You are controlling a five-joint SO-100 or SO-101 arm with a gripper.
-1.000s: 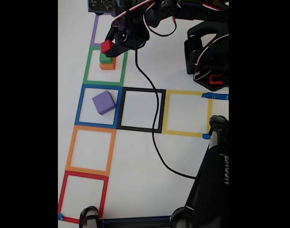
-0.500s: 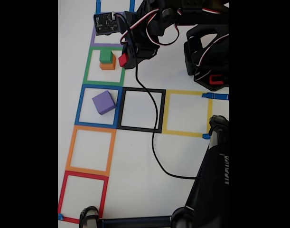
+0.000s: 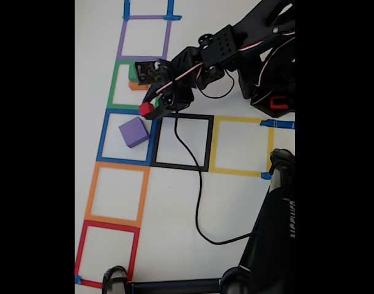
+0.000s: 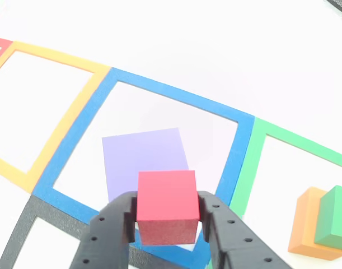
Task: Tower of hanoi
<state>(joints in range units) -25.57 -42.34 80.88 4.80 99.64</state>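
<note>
My gripper (image 3: pixel 147 110) (image 4: pixel 166 224) is shut on a small red cube (image 3: pixel 145 108) (image 4: pixel 166 210), held above the blue taped square (image 3: pixel 104 136) (image 4: pixel 238 145). A larger purple cube (image 3: pixel 133 131) (image 4: pixel 143 157) lies inside that blue square, just below and left of the red cube in the fixed view. In the green square (image 3: pixel 115 86) (image 4: pixel 260 145) a green cube (image 4: pixel 333 216) sits on an orange cube (image 3: pixel 135 86) (image 4: pixel 305 224); the arm partly covers them in the fixed view.
Taped squares run in a column: purple (image 3: pixel 122 37), green, blue, orange (image 3: pixel 92 190), red (image 3: pixel 81 245). Black (image 3: pixel 208 141) and yellow (image 3: pixel 269 147) squares extend right. A black cable (image 3: pixel 198 184) crosses the black square. A dark stand (image 3: pixel 272 226) fills the lower right.
The gripper carried the red cube from over the green square's stack, down and slightly right in the fixed view, to the blue square's upper right corner. The cubes on the table stayed put.
</note>
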